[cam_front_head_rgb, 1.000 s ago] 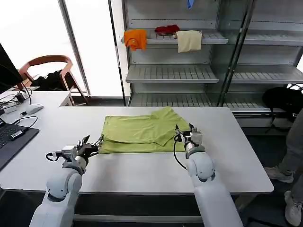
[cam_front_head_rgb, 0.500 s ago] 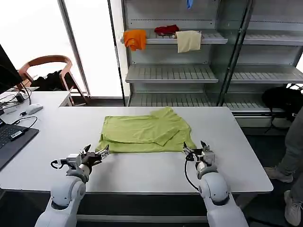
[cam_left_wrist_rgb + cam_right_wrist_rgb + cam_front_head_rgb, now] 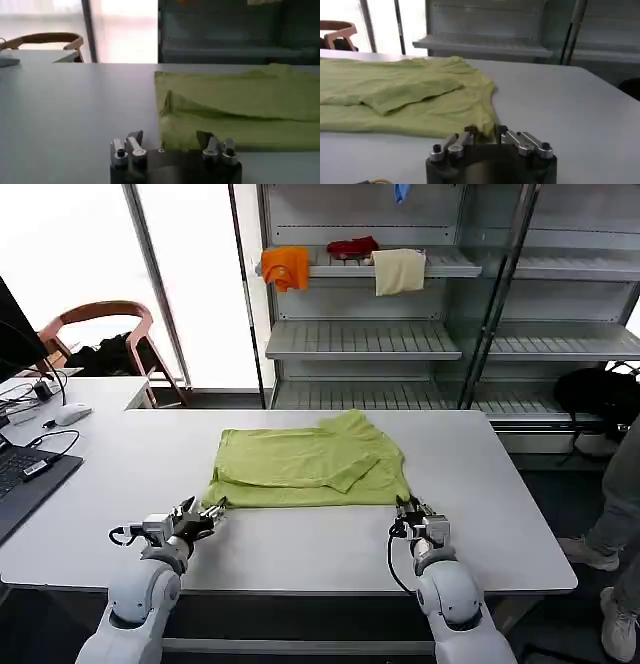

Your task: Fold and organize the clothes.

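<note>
While both arms sit low at the near edge of the table, status as follows.

Garment: lime-green T-shirt (image 3: pixel 308 463) lies flat on the white table (image 3: pixel 500 514), roughly mid-table, partly folded. Sleeves and sides appear turned in over the body, giving a rough rectangle with a loose flap across the upper layer.

Done so far (judgement): first inward folds look complete; near hem lies straight along the edge facing the robot.

Left to do (judgement): at least one more fold to halve the rectangle, then tidying; far right corner looks bunched and uneven.

Left gripper (image 3: pixel 206 513): at the near left corner of the shirt, just beside the hem, fingers spread apart, holding nothing. Wrist view shows the fingertips (image 3: pixel 134 144) on bare table with green fabric (image 3: pixel 240 115) directly ahead.

Right gripper (image 3: pixel 415 514): at the near right corner, just beside the hem, fingers parted, empty. Its wrist view puts the shirt corner (image 3: pixel 485 125) close in front of the jaws.

Surroundings: laptop (image 3: pixel 25 479), cables and a mouse (image 3: pixel 70 413) on the left desk; shelving (image 3: pixel 400 339) behind with orange cloth (image 3: pixel 286 266), a red item (image 3: pixel 352 246) and cream cloth (image 3: pixel 399 270); chair (image 3: pixel 100 324) at the window.

Obstructions: none lie between the grippers and the shirt; laptop is well apart.
</note>
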Controlling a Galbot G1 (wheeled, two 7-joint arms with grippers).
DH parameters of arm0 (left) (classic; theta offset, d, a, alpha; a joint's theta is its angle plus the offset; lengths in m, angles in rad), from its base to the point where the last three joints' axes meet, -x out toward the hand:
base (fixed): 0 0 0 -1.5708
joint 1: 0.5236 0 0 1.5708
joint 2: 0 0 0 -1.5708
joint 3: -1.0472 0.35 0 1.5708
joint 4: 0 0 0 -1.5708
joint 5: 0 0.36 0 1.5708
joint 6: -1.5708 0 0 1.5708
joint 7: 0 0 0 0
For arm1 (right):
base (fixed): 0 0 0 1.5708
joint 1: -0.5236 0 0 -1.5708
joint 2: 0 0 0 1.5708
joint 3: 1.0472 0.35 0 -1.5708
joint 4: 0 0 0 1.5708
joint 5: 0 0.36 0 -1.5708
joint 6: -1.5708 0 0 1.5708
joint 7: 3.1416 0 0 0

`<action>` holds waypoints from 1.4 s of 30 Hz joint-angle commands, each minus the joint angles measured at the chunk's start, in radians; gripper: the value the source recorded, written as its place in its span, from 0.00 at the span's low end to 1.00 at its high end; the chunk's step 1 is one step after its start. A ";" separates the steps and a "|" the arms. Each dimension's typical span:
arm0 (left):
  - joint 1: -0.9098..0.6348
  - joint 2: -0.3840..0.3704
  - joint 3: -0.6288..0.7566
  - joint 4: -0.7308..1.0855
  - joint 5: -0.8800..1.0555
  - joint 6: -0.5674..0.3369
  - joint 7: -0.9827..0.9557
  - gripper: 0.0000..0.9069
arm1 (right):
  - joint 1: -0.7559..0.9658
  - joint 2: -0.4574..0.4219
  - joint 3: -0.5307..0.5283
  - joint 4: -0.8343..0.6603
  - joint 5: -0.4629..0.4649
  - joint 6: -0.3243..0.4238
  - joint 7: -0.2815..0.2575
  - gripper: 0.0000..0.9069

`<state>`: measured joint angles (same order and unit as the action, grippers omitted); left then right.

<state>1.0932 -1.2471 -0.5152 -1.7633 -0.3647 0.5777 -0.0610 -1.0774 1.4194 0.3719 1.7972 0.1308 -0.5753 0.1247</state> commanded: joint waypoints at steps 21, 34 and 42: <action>0.226 0.096 -0.042 -0.274 -0.059 0.001 -0.020 0.00 | -0.183 -0.059 -0.013 0.296 0.100 -0.010 0.060 0.00; 0.553 0.150 -0.288 -0.476 -0.245 -0.001 -0.020 0.00 | -0.527 -0.050 -0.052 0.558 0.085 -0.010 0.118 0.00; 0.631 0.144 -0.324 -0.486 -0.259 -0.001 -0.061 0.00 | -0.602 -0.042 -0.064 0.597 0.046 -0.009 0.118 0.00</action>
<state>1.5484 -1.1181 -0.7404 -2.1700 -0.5598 0.5771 -0.0910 -1.5514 1.3766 0.3158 2.2985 0.1899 -0.5858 0.2292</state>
